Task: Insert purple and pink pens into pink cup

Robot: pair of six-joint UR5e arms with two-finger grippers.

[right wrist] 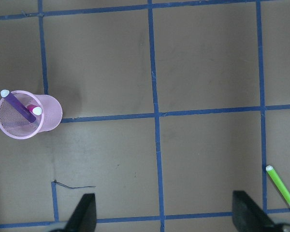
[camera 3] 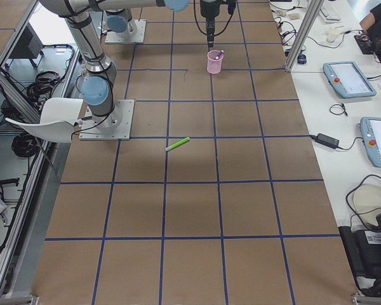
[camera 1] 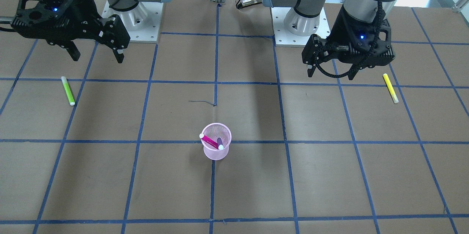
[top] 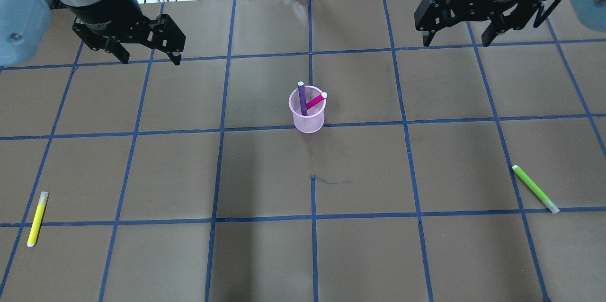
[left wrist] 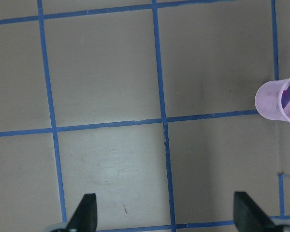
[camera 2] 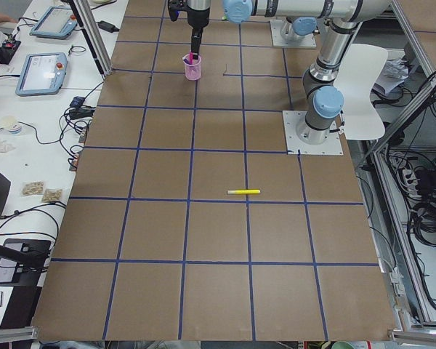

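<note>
The pink mesh cup (top: 307,121) stands upright near the table's middle. The purple pen (top: 302,98) and the pink pen (top: 316,101) both stand inside it and lean on its rim. The cup also shows in the front-facing view (camera 1: 216,151), holding the purple pen (camera 1: 220,142) and pink pen (camera 1: 209,139). My left gripper (top: 151,58) is open and empty, raised above the table far to the cup's left. My right gripper (top: 457,41) is open and empty, raised far to the cup's right. The cup is at the edge of the left wrist view (left wrist: 275,102) and in the right wrist view (right wrist: 49,113).
A yellow pen (top: 37,219) lies on the table at the near left. A green pen (top: 535,188) lies at the near right. Brown paper with a blue tape grid (top: 312,219) covers the table. The arm bases stand at the robot's side.
</note>
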